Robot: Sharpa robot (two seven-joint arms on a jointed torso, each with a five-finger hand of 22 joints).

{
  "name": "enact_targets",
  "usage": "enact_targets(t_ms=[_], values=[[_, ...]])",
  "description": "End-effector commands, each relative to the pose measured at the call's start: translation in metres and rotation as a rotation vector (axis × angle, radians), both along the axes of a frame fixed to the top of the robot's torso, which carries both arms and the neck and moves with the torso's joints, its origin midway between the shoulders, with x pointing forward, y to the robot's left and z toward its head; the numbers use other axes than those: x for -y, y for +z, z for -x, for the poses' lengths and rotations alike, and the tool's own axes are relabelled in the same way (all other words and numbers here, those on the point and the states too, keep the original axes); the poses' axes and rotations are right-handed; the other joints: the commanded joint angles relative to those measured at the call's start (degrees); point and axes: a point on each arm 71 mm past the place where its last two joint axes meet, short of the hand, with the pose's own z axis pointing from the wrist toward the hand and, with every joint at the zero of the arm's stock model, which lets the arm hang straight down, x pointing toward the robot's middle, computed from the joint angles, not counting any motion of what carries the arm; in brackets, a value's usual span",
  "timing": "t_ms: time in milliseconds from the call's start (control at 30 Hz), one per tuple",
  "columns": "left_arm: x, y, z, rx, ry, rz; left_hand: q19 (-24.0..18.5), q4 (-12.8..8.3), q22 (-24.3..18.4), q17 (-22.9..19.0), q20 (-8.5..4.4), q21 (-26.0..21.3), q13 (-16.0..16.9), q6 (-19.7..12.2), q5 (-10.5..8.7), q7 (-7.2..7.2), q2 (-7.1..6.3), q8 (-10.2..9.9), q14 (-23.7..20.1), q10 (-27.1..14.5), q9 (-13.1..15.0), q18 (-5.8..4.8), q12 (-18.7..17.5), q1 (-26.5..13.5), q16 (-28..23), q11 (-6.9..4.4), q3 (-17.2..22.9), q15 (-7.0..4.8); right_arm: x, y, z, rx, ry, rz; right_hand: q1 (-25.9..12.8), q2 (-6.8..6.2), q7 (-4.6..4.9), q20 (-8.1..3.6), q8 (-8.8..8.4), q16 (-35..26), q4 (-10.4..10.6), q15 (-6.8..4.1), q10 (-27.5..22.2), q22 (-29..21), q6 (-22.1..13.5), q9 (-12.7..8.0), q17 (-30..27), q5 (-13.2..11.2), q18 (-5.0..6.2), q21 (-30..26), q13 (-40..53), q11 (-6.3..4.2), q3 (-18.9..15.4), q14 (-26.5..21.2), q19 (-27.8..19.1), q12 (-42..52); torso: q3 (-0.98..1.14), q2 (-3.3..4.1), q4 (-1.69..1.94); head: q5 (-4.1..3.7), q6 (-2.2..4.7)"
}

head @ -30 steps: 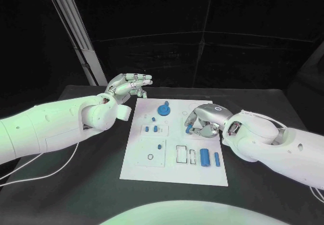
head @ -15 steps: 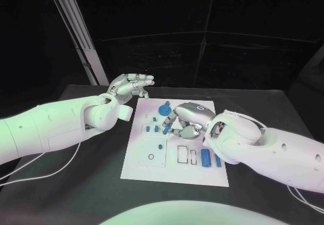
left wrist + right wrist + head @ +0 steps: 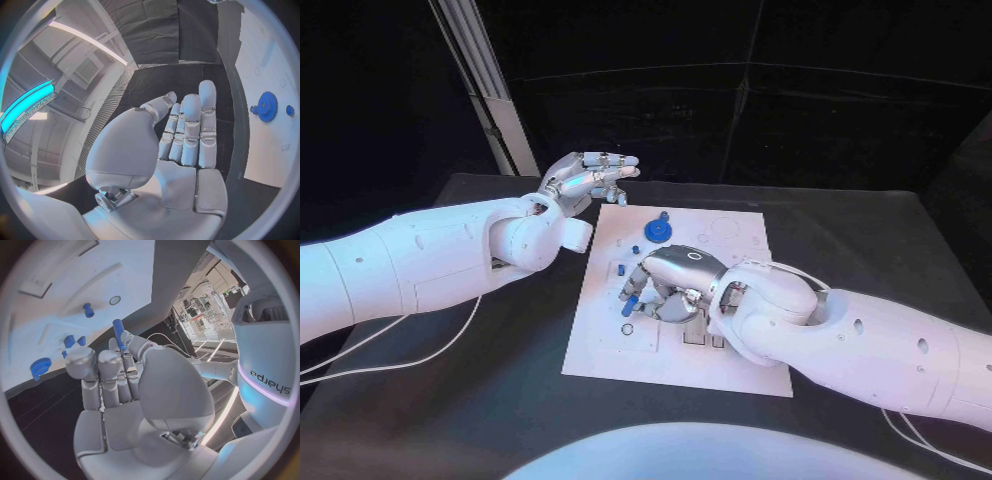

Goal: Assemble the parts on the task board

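Task board: the flat white rectangular plate is lying mid-table on the black tabletop, its nearest edge bare and its recesses sitting further up.
Right hand: the silver many-fingered hand on the white right arm is hovering low over the board's middle, fingers curled, pinching a slim blue cylindrical peg at their tips; the hold appears meant to keep the peg's free end pointing at the board.
Peg's likely target: judging by the pose, the peg is heading for one of the small openings beside the hand; which one cannot be told.
Waiting parts: a toothed blue plastic gear is sitting near the board's far end, small blue pieces lying just short of it.
Left hand: the silver left hand is hanging beyond the board's far left corner, fingers extended and holding nothing, seemingly parked clear of the work.
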Motion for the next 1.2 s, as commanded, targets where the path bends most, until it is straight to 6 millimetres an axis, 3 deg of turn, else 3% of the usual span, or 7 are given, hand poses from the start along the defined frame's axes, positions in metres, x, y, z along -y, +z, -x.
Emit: enact_targets(t_ms=[33,300,1200], values=[[0.002,0.002,0.000,0.005,-0.010,0.011,-0.2,-0.4,-0.1,-0.1,-0.11,-0.3,-0.1,-0.2,0.27,0.12,0.37,0.2,-0.3,-0.2,-0.1,0.77,0.2,0.1,-0.3,-0.01,0.1,-0.01,-0.003,-0.005,0.002,-0.014,0.042,0.024,0.1,0.00,0.48,-0.08,-0.03,0.3,0.0,0.07,0.7,0.0,0.0,0.1,0.0,0.2,-0.48,0.2,0.1,-0.45,0.4,0.5,0.3,-0.1,0.04,-0.07,-0.03,0.22,-0.14],[0.005,0.001,-0.001,0.005,-0.016,0.013,-0.2,-0.4,-0.1,-0.1,-0.10,-0.4,-0.1,-0.2,0.27,0.13,0.48,0.3,-0.3,-0.2,-0.1,0.78,0.3,0.1,-0.3,-0.01,0.1,-0.02,-0.007,-0.013,0.002,-0.016,0.059,0.060,-0.1,-0.04,0.54,-0.05,-0.10,0.5,0.0,0.11,0.6,0.2,0.0,0.1,0.2,0.3,-0.51,0.4,0.0,-0.39,0.4,0.5,0.4,-0.2,0.13,-0.04,-0.04,0.47,-0.03],[0.005,0.001,-0.001,0.003,-0.019,0.014,-0.2,-0.4,-0.1,-0.1,-0.10,-0.4,-0.1,-0.2,0.27,0.13,0.48,0.3,-0.3,-0.2,-0.1,0.78,0.3,0.1,-0.3,-0.01,0.1,-0.02,-0.013,-0.022,0.005,0.038,0.074,0.161,-0.2,-0.13,0.56,-0.01,-0.12,0.7,0.0,0.15,0.6,0.3,0.0,0.0,0.4,0.2,-0.54,0.5,0.1,-0.37,0.4,0.5,0.4,-0.3,0.02,-0.02,-0.01,0.63,-0.36]])
